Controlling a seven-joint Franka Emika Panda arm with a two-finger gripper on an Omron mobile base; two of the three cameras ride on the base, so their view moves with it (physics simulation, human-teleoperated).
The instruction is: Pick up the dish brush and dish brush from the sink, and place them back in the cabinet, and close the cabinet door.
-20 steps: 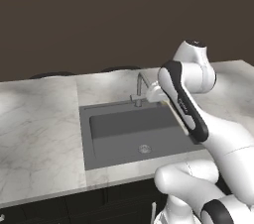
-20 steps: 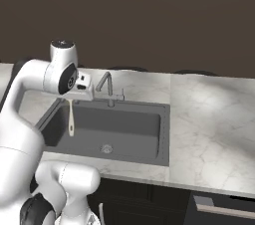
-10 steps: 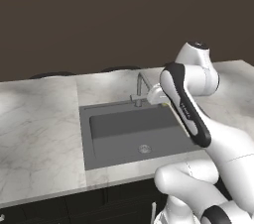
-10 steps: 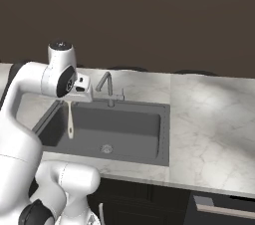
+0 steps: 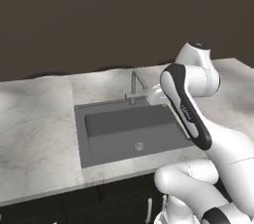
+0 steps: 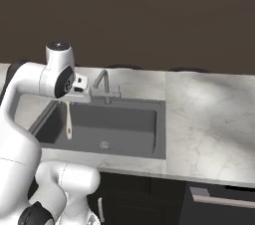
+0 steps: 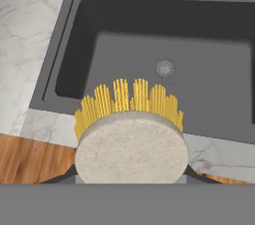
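The marble counter (image 5: pixel 34 134) runs across both base views, pale with grey veining, and in the hand view it borders the basin on the left and along the near edge, with a strip of wooden floor (image 7: pixel 30 157) showing below that edge. Set into the counter is the dark grey sink (image 5: pixel 106 126), a rectangular recessed basin. In the base views its bottom appears bare apart from the round drain (image 5: pixel 140 145).

The white arm (image 5: pixel 188 114) bends over the right side of the sink in the left base view and over its left side in the right base view, its wrist hanging high near the basin's front edge.

At the back rim stands the slim grey faucet (image 6: pixel 103 83), its spout arching toward the basin.

The claw (image 6: pixel 68 100) points downward and is pinching the dish brush (image 7: pixel 130 139) with the pale cream round head. In the right base view the brush hangs from the claw as a thin cream stick above the sink floor, clear of the bottom. In the hand view the cream head sits close to the lens with a fringe of yellow bristles (image 7: pixel 127 99) fanning out past its far edge, and the two dark finger tips show just at its lower left and lower right, against the head's sides.
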